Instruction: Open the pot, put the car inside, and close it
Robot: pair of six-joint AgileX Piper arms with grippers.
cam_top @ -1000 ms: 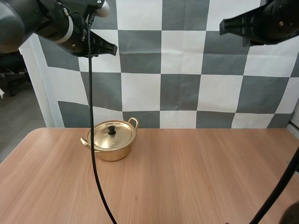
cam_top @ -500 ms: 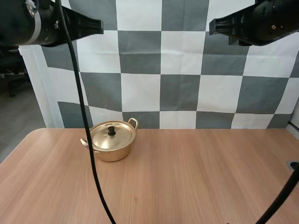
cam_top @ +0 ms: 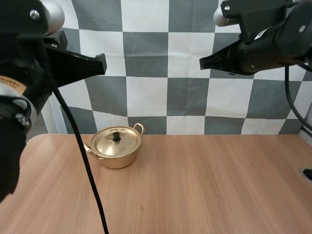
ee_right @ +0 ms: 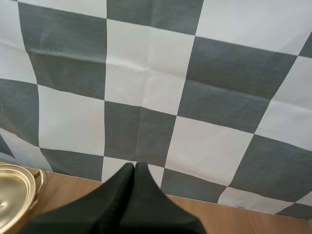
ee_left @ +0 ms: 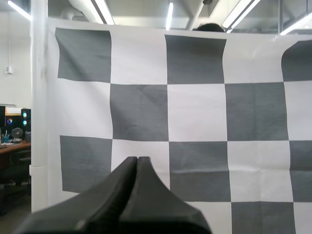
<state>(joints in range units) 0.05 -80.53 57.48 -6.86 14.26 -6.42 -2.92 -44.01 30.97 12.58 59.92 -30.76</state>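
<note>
My left fingers (ee_left: 131, 168) are clenched together on nothing, hanging high above the desk (cam_top: 209, 185), well apart from the pot (cam_top: 116, 150); my right fingers (ee_right: 127, 173) are likewise pressed shut and empty, high up and off to the pot's right; the pot stands on the desk's far left part, lid (cam_top: 117, 141) on, black knob (cam_top: 117, 136) upright; neither pair of fingers touches it.
</note>
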